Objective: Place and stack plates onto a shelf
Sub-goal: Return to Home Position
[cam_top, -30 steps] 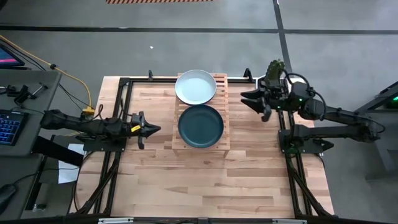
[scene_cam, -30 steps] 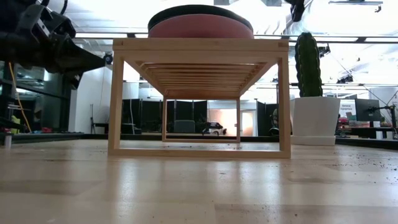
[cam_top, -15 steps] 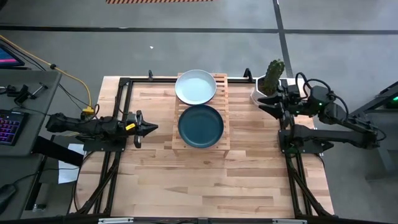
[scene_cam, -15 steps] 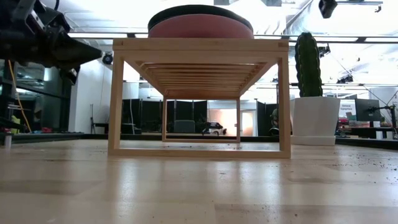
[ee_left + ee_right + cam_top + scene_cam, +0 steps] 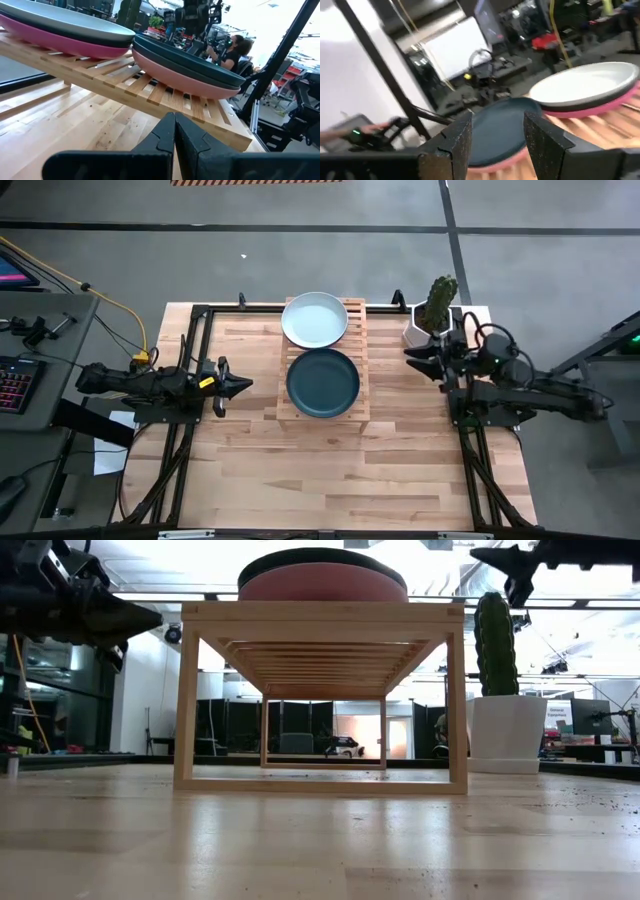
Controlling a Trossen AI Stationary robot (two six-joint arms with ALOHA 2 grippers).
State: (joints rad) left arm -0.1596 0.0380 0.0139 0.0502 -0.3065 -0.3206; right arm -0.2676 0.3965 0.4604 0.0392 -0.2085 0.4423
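Beside shelf (image 5: 357,330) edges hover left gripper (image 5: 245,384), right gripper (image 5: 412,356).

stacked plates (image 5: 322,578) atop wooden shelf (image 5: 322,612)

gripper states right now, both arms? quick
Left gripper: closed, holding nothing, left of the shelf.
Right gripper: open, holding nothing, right of the shelf.
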